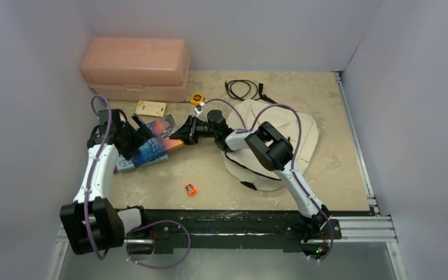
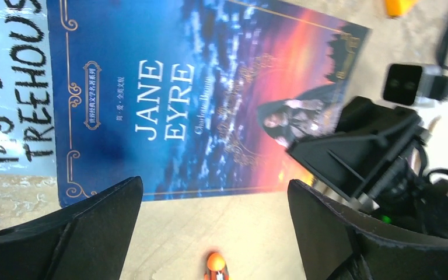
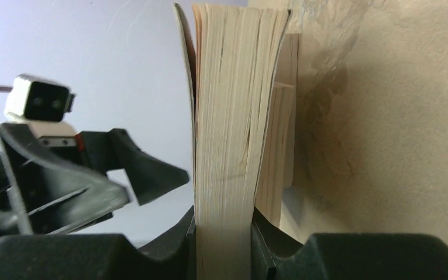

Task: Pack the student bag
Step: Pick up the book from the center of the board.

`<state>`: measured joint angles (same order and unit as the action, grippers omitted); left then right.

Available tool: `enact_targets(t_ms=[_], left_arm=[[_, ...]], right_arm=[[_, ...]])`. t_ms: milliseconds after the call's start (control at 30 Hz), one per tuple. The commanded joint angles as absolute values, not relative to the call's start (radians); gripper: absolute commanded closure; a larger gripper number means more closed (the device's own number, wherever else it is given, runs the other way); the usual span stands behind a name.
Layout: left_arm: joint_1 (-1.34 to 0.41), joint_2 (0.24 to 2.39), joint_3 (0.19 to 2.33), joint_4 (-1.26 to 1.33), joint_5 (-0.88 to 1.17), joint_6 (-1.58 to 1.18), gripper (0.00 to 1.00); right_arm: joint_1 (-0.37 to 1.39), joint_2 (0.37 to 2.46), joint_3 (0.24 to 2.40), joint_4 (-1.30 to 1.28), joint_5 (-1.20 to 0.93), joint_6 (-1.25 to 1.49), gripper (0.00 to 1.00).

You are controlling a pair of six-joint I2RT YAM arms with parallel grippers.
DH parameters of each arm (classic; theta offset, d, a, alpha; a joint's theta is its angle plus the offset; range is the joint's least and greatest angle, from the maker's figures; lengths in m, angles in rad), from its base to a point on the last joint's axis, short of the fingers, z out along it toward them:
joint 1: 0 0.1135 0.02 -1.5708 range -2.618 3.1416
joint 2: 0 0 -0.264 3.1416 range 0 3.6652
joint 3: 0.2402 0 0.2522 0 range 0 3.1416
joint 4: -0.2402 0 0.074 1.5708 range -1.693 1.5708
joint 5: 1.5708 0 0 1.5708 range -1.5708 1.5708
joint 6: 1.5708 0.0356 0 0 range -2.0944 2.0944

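The student bag (image 1: 310,132), beige with black straps, lies flat right of centre, partly under my right arm. Reaching left from above it, my right gripper (image 1: 185,133) is shut on the right edge of the blue "Jane Eyre" book (image 1: 154,146). The right wrist view shows the page block (image 3: 233,116) pinched between the jaws of the right gripper (image 3: 223,233). A second book (image 3: 280,146) lies beneath it. My left gripper (image 1: 131,140) hovers over the book's left part. It stands open (image 2: 216,192) with bare table between its fingers (image 2: 76,233), just off the cover (image 2: 198,99).
A pink plastic box (image 1: 134,67) stands at the back left. Near it lie a card (image 1: 151,108), a yellow tape measure (image 1: 196,98) and a black cable (image 1: 242,89). A small orange object (image 1: 191,188) lies near the front. A "Treehouse" book (image 2: 11,87) lies partly under the blue one.
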<state>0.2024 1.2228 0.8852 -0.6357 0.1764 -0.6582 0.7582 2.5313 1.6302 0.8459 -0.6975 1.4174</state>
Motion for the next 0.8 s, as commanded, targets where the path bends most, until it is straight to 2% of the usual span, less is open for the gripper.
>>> enact_targets(t_ms=[0,167,333,500,567,700,767], left_arm=[[0.206,1.057,0.883,-0.669,0.308,-0.606,0.04],[0.181,0.881,0.881,-0.7,0.509,-0.607,0.01],[0.154,0.725,0.902,-0.774,0.571,-0.633,0.02],[0.156,0.667,0.939,-0.871,0.57,-0.72,0.02],[0.156,0.643,0.893,-0.796,0.641,-0.852,0.02],[0.148,0.56,0.668,-0.372,0.794,-1.262,0.0],[0.135,0.554,0.635,-0.32,0.797,-1.315,0.0]], right_arm=[[0.736,2.323,1.565,0.951,-0.712,1.458,1.0],[0.671,2.098,1.372,0.987,-0.788,1.478,1.0],[0.568,1.858,1.158,0.869,-0.897,1.451,1.0],[0.46,1.672,0.96,0.934,-0.992,1.519,1.0],[0.439,1.612,0.92,0.931,-1.017,1.533,1.0],[0.427,1.532,0.866,0.954,-1.04,1.574,1.0],[0.427,1.512,0.852,0.984,-1.033,1.607,1.0]])
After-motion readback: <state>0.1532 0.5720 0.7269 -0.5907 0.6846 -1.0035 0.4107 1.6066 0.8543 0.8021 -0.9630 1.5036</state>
